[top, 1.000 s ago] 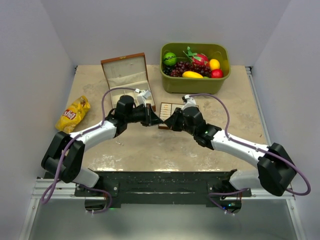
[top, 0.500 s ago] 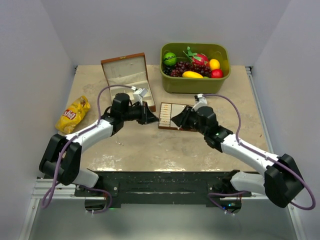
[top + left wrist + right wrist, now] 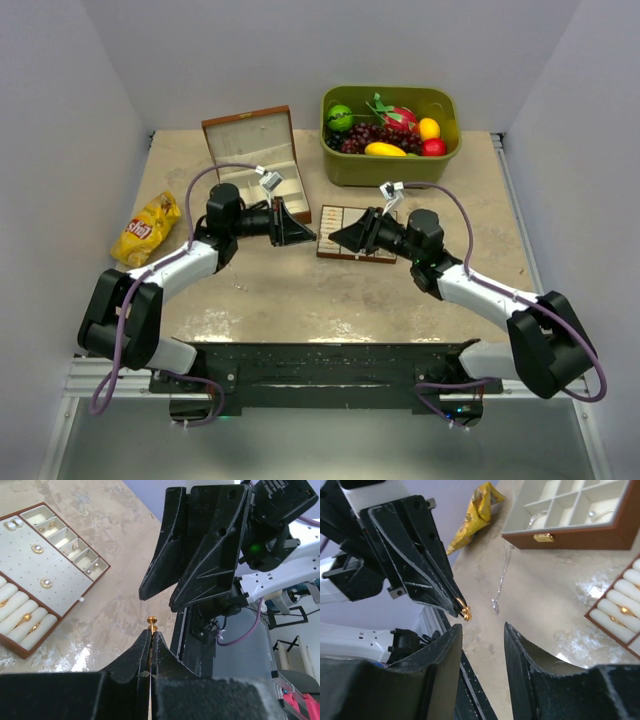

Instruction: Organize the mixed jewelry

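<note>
My left gripper [image 3: 151, 633] is shut on a small gold piece of jewelry [image 3: 151, 622], which sticks out just past its tips. The right wrist view shows the same gold piece [image 3: 465, 612] pinched at those tips, above the table. My right gripper [image 3: 482, 626] is open and empty, facing the left gripper [image 3: 303, 236] a short gap away. The flat brown-edged cream tray [image 3: 30, 567] holds several small gold pieces; my right gripper [image 3: 337, 238] partly covers it in the top view. A fine silver chain [image 3: 502, 577] lies loose on the table.
The open brown wooden box [image 3: 250, 150] with cream compartments stands at the back left, and silvery pieces show in its compartments [image 3: 570, 510]. A green bin of fruit [image 3: 390, 165] is at the back. A yellow snack bag [image 3: 148, 228] lies at the left.
The two grippers met tip to tip a second ago. My right gripper has opened and risen a little. The left one has pulled left, still shut on the gold piece.
</note>
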`<control>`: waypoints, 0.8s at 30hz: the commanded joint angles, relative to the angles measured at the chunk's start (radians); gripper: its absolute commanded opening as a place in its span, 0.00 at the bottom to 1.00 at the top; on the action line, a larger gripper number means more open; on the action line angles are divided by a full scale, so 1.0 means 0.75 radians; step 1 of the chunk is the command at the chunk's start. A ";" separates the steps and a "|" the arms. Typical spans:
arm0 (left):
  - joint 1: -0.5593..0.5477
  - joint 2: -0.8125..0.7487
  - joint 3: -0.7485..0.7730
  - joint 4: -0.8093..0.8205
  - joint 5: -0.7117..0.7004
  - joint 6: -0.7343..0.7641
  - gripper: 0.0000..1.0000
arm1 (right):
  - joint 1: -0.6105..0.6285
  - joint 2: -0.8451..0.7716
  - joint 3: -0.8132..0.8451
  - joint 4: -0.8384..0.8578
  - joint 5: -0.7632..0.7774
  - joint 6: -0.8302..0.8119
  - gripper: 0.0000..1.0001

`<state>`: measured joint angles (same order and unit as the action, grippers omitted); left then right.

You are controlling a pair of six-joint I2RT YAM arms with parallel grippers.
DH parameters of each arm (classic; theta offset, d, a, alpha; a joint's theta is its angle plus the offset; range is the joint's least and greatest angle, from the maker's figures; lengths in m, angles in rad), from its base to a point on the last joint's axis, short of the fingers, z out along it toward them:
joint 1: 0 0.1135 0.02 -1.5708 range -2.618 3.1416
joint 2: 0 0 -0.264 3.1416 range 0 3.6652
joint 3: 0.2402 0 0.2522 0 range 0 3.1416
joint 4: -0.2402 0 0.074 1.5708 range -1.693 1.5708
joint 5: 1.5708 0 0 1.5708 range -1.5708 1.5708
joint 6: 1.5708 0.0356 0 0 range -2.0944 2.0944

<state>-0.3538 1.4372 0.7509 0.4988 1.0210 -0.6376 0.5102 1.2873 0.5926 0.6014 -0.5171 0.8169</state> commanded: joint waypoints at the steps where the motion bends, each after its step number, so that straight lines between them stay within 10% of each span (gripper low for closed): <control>1: 0.003 -0.010 -0.009 0.161 0.105 -0.062 0.00 | 0.013 0.014 0.005 0.188 -0.094 0.030 0.43; 24: 0.003 0.010 -0.040 0.243 0.097 -0.111 0.00 | 0.083 0.075 0.008 0.321 -0.061 0.060 0.41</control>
<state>-0.3538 1.4399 0.7334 0.6266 1.0786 -0.6983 0.5686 1.3632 0.5926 0.7826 -0.5713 0.8555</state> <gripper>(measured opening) 0.046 0.414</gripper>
